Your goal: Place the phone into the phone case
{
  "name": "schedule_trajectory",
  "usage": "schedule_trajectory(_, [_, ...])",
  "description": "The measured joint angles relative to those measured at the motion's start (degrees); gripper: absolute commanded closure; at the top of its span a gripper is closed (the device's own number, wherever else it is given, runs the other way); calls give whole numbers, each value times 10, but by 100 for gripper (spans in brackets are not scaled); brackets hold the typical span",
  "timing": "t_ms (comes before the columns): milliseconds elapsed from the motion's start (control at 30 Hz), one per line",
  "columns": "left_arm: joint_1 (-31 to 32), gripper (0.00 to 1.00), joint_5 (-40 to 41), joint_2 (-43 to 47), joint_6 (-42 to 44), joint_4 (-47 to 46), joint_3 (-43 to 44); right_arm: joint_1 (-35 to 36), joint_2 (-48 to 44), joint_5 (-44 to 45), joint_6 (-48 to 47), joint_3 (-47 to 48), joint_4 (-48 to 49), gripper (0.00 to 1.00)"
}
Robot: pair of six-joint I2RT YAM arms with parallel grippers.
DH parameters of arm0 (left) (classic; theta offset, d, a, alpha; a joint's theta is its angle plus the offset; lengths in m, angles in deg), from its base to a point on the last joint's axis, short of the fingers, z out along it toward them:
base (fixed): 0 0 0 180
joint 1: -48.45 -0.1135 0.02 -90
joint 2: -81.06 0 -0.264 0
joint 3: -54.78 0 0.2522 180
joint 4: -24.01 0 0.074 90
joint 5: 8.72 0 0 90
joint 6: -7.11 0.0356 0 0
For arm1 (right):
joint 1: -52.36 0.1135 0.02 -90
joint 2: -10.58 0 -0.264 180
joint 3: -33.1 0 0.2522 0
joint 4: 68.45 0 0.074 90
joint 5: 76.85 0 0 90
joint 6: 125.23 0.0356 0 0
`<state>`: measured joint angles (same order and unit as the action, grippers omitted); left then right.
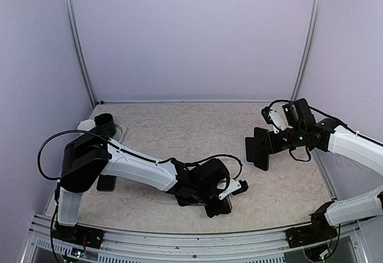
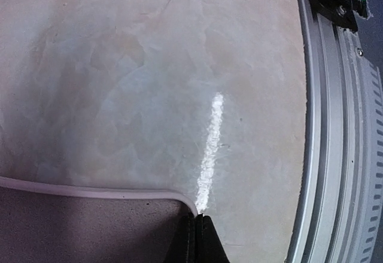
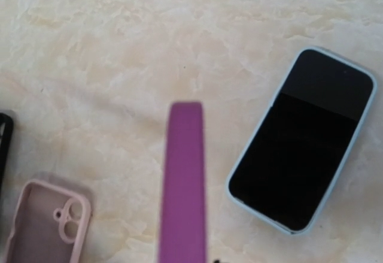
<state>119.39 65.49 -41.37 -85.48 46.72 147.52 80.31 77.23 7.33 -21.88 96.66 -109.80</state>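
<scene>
My left gripper (image 1: 226, 202) is low over the table's near middle. In the left wrist view its fingers (image 2: 200, 239) are pressed together on the corner of a phone case (image 2: 90, 227) with a pale rim and a dull grey-brown inside, lying flat; from the top the case is a dark shape (image 1: 220, 209) under the gripper. My right gripper (image 1: 267, 146) hovers at the right, shut on the phone (image 1: 260, 149), a dark slab held upright above the table. In the right wrist view the phone (image 3: 182, 185) is a blurred purple strip seen edge-on; the fingers are hidden.
The right wrist view shows a black-screened phone in a light blue case (image 3: 302, 140), a pink case (image 3: 48, 221) and a black edge (image 3: 3, 149) on the table. A metal rail (image 2: 335, 155) runs along the near edge. A dark flat thing (image 1: 106, 183) lies by the left arm.
</scene>
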Motion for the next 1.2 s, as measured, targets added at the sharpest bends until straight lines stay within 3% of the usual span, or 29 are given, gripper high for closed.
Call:
schedule_trajectory(367, [24,100,-83,0,86,7,-2,0,7,-17,-3,9,-11,100])
schedule_trajectory(567, [28,60,-91,0,125,34,8,0,29,-23,-5,17,-15,100])
schedule_trajectory(700, [26,44,-76,1,115,27,8,0,42,-26,-6,24,-16,100])
schedule_trajectory(900, [2,38,-42,53,65,-7,-6,0,71,-40,-9,34,-12,100])
schedule_trajectory(1200, [-56,33,18,239,-33,-133,-150,24,94,-71,-2,68,-6,100])
